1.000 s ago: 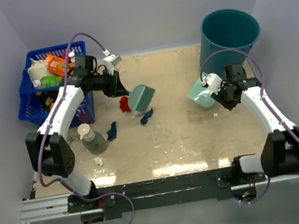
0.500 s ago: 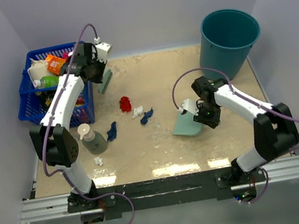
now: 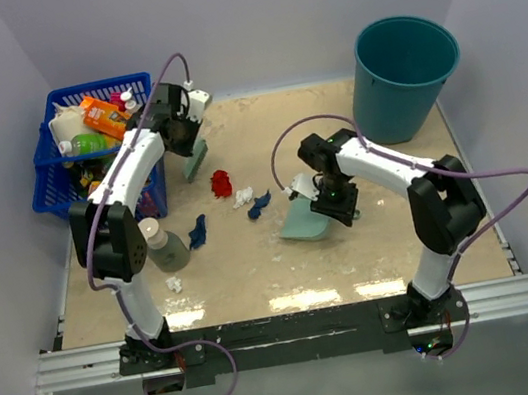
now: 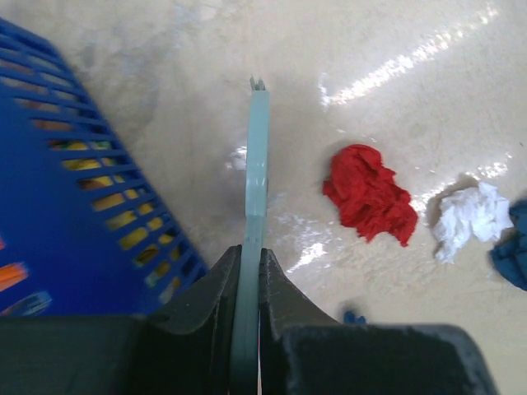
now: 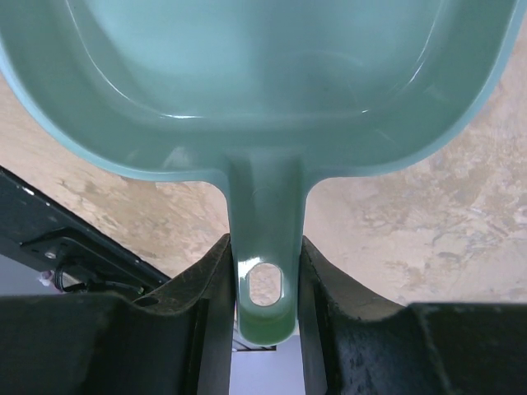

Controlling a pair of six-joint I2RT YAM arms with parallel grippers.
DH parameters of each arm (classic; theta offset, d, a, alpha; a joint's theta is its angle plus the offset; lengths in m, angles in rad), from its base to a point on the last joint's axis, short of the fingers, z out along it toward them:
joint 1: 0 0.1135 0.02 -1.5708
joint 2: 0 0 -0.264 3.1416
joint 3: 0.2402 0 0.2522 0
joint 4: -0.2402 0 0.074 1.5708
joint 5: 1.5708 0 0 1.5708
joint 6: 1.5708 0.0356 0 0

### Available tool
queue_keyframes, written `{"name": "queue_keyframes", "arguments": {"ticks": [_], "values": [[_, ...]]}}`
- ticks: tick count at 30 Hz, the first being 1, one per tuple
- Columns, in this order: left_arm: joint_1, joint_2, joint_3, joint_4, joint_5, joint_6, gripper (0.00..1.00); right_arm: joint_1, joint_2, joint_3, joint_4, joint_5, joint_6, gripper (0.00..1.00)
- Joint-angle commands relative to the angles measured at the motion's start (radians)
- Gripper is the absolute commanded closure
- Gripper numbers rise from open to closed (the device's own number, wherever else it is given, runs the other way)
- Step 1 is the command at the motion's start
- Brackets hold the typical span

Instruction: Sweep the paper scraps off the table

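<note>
Beige table (image 3: 392, 237), pale lilac walls (image 3: 254, 17)

The dustpan (image 3: 301, 223) moved beside the paper scraps (image 3: 244, 198); the brush (image 3: 195, 160) drew back.

With the dustpan (image 3: 304, 221) as the mark: to its right and toward the rail, the table (image 3: 396, 257) lies open. Behind it to the right, the bucket (image 3: 405, 72) blocks the corner. To its left lie paper scraps (image 3: 259, 204), then a soap bottle (image 3: 163, 245). Behind it to the left, the brush (image 3: 197, 158) stands just beside the blue basket (image 3: 49, 183).
</note>
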Motion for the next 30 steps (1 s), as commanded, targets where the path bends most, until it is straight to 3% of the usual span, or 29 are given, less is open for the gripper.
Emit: {"name": "queue_keyframes", "arguments": {"ticks": [1, 6, 11, 16, 18, 24, 30], "values": [[-0.034, 0.048, -0.012, -0.005, 0.147, -0.042, 1.00, 0.029, 0.051, 0.076, -0.010, 0.037, 0.046, 1.00], [-0.068, 0.052, -0.051, -0.029, 0.250, -0.070, 1.00, 0.076, 0.086, 0.112, 0.030, 0.138, 0.060, 1.00], [-0.091, 0.025, -0.112, -0.032, 0.464, -0.149, 1.00, 0.111, 0.132, 0.126, 0.054, 0.171, 0.071, 1.00], [-0.089, -0.006, -0.152, 0.006, 0.959, -0.244, 1.00, 0.131, 0.151, 0.145, 0.059, 0.163, 0.074, 1.00], [-0.085, -0.021, -0.187, 0.069, 1.021, -0.315, 1.00, 0.135, 0.157, 0.148, 0.056, 0.163, 0.076, 1.00], [-0.010, -0.066, -0.157, 0.084, 0.946, -0.361, 1.00, 0.136, 0.128, 0.120, 0.057, 0.146, 0.077, 1.00], [0.001, -0.115, -0.088, 0.012, 0.704, -0.262, 1.00, 0.135, 0.082, 0.060, 0.079, 0.146, 0.069, 1.00]]}}
